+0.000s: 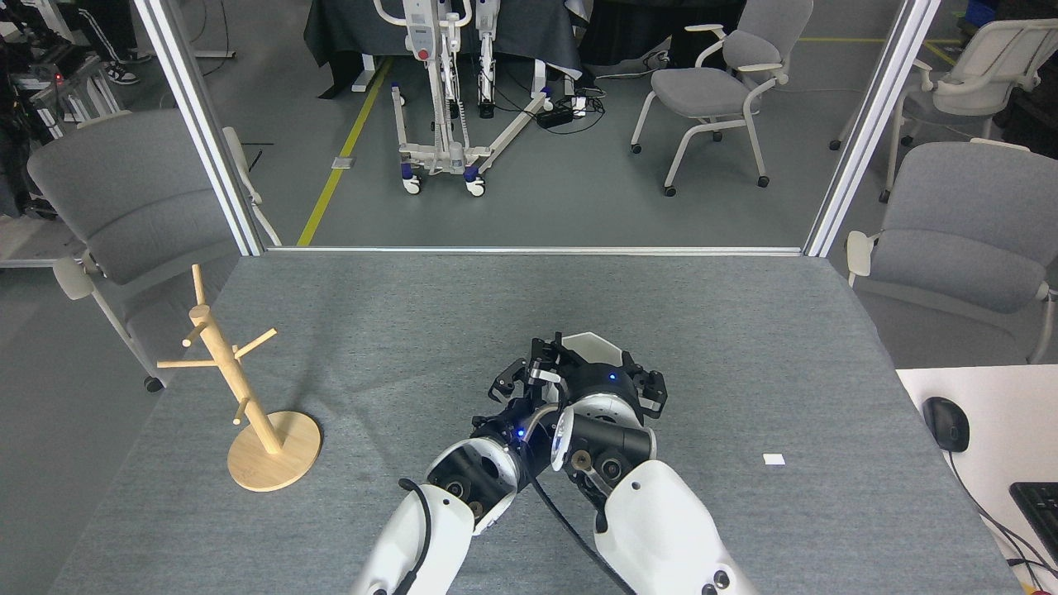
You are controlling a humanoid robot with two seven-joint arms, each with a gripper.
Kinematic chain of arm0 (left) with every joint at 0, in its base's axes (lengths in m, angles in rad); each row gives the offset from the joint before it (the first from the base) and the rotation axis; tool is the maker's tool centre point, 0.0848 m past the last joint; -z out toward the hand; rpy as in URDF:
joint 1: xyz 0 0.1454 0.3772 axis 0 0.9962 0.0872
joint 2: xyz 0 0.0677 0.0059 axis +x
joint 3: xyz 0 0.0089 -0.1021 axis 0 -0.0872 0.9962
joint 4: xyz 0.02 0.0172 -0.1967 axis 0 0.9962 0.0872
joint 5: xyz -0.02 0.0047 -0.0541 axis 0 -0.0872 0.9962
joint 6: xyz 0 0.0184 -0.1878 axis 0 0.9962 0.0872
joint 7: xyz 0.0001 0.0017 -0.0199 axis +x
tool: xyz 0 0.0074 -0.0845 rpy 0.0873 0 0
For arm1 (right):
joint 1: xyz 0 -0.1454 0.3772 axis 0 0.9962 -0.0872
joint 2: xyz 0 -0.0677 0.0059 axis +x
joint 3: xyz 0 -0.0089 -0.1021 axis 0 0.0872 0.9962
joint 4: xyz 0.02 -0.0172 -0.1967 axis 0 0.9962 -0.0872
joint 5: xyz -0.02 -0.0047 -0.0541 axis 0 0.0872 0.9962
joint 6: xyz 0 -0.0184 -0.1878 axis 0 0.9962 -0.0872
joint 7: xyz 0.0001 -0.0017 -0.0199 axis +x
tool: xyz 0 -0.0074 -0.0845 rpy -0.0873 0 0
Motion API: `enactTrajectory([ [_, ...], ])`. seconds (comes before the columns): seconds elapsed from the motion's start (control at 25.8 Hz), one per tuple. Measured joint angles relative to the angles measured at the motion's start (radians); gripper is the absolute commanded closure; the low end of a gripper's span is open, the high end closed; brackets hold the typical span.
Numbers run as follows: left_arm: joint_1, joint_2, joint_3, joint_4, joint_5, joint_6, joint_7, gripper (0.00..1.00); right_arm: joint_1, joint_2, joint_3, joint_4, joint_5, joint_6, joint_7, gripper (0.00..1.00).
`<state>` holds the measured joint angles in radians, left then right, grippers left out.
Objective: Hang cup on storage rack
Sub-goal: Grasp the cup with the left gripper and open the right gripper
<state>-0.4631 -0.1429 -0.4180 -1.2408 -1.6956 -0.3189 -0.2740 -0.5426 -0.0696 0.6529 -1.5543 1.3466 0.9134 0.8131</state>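
Note:
The white faceted cup [592, 346] is at mid-table, and only its top edge shows above my right gripper [593, 365], which is shut on it with black fingers on either side. Just to its left, almost touching, my left gripper [518, 382] stands open with its dark fingers spread; its right side is partly hidden behind the right wrist. The storage rack [234, 378], a light wooden post with thin angled pegs on a round disc base [285, 459], stands upright near the table's left edge, far from both grippers. Nothing hangs on its pegs.
A tiny white scrap [774, 459] lies on the grey table [413, 314] at the right. Beyond the right edge, a white desk holds a black mouse [945, 422] and a keyboard [1043, 506]. Grey chairs [124, 207] flank the table's far corners.

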Motion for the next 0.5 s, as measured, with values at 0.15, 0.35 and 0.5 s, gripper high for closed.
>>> enactTrajectory([
  [0.15,0.000,0.000,0.004,-0.001,0.014,-0.013,-0.034,1.00,0.022,0.021,-0.004,0.002,0.028,0.004,-0.002,1.00],
  [0.35,0.000,0.002,0.006,-0.001,0.019,-0.028,-0.046,1.00,0.029,0.034,-0.021,0.003,0.038,0.008,0.015,1.00],
  [0.5,0.000,0.003,0.008,0.003,0.020,-0.033,-0.055,1.00,0.029,0.036,-0.021,0.019,0.037,0.008,0.016,0.76],
])
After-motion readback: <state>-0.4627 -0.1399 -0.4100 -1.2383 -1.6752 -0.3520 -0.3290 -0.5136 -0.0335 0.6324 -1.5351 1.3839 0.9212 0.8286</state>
